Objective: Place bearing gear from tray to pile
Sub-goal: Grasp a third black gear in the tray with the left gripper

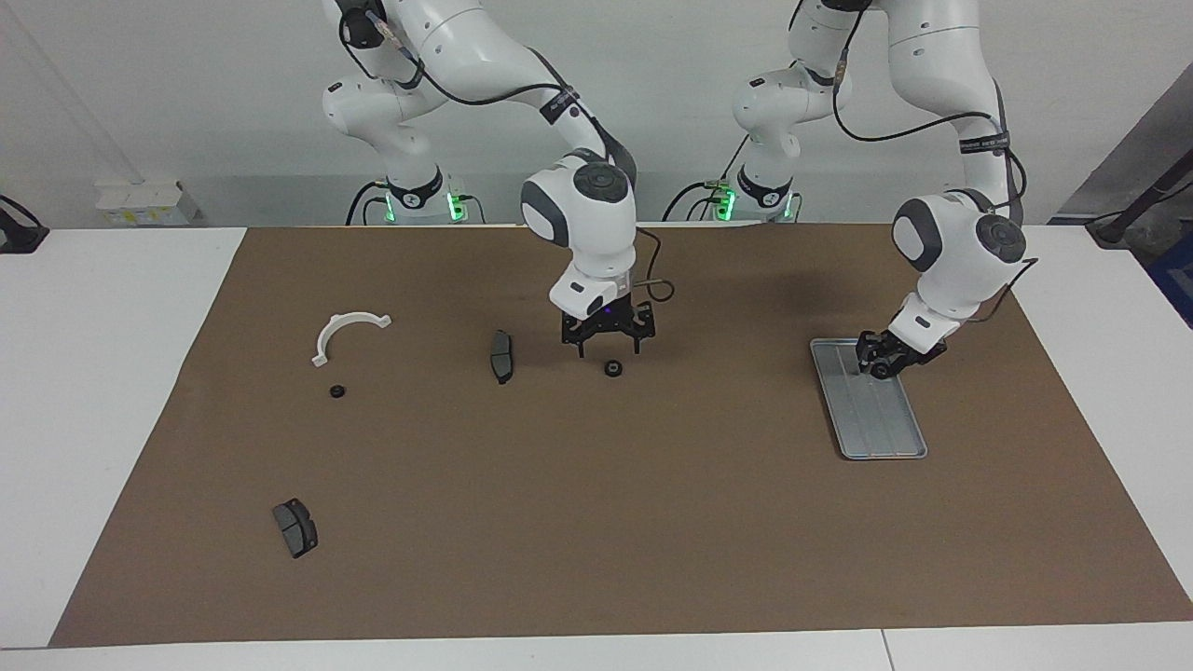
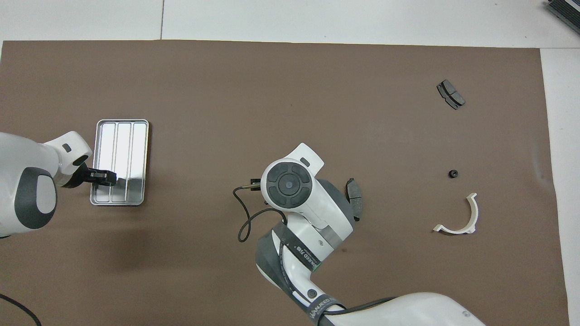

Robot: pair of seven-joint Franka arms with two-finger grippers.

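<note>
The silver tray [image 1: 885, 429] [image 2: 122, 136] lies at the left arm's end of the mat. My left gripper [image 1: 881, 365] [image 2: 103, 177] is low over the tray's end nearer the robots, around a small black bearing gear [image 1: 879, 371] that barely shows. The pile is scattered toward the right arm's end: a white arc [image 1: 347, 331] [image 2: 462, 217], a brake pad [image 1: 501, 355] [image 2: 354, 201] and a small gear [image 1: 336, 391] [image 2: 452, 173]. My right gripper [image 1: 608, 351] hangs open just above another gear [image 1: 612, 369] at mid mat. In the overhead view the right arm hides both.
A second brake pad [image 1: 295, 527] [image 2: 451, 94] lies farther from the robots, near the mat's corner at the right arm's end. The brown mat [image 1: 596, 522] covers most of the white table. A black cable [image 2: 244, 222] loops from the right wrist.
</note>
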